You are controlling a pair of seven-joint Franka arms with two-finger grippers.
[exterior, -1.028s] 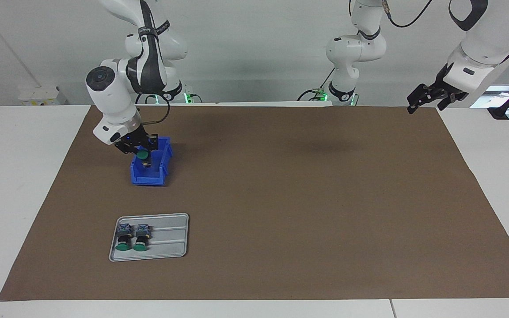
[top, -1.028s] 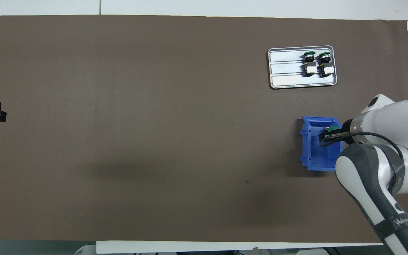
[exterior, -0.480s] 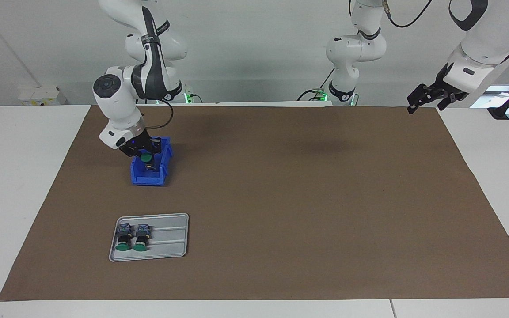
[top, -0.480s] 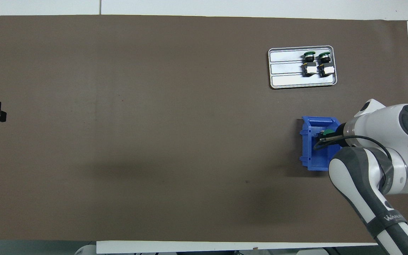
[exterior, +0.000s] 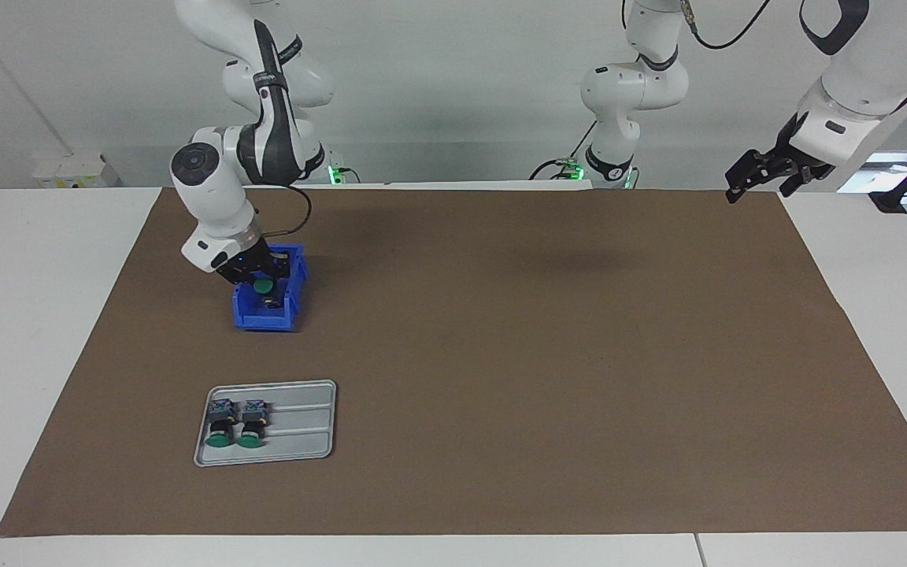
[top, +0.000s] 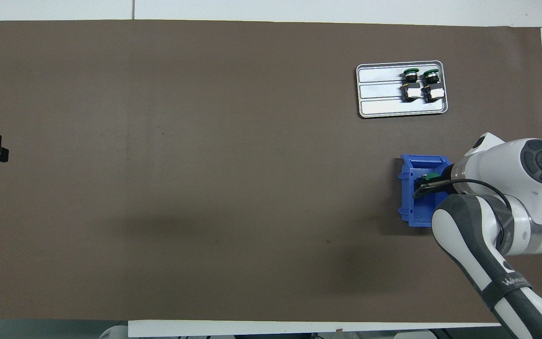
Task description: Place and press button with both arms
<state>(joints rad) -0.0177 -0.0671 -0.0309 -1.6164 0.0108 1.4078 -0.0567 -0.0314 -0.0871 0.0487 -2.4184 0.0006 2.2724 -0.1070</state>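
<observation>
button: the green-capped button (exterior: 263,284) sits between the tips of the right gripper (exterior: 261,282), over the open top of the blue bin (exterior: 252,317); its dark body hangs below the cap toward the bin floor.
grip: the right fingers are drawn in tight on the button, gripping it just under the cap; whether its lower end clears the bin floor is hard to judge from either view.
bin: on the brown mat (exterior: 501,354) toward the right arm's end of the table, close to the robots.
tray: the grey tray (exterior: 296,449) lies at about 6 o'clock from the bin in the facing view, farther from the robots and well apart from it; two more buttons (exterior: 235,425) lie side by side in it, caps pointing away from the robots, with bare slots beside them.
step in hand: by my reading, lowering the third button into the bin.
how to do it well: lower it straight into the bin, keeping it upright, and let go only once it rests on the bin floor.
risk: a tilted button could catch the bin rim.
left gripper: the left gripper (exterior: 760,177) waits in the air over the mat's corner at the left arm's end, fingers spread wide, holding nothing.
</observation>
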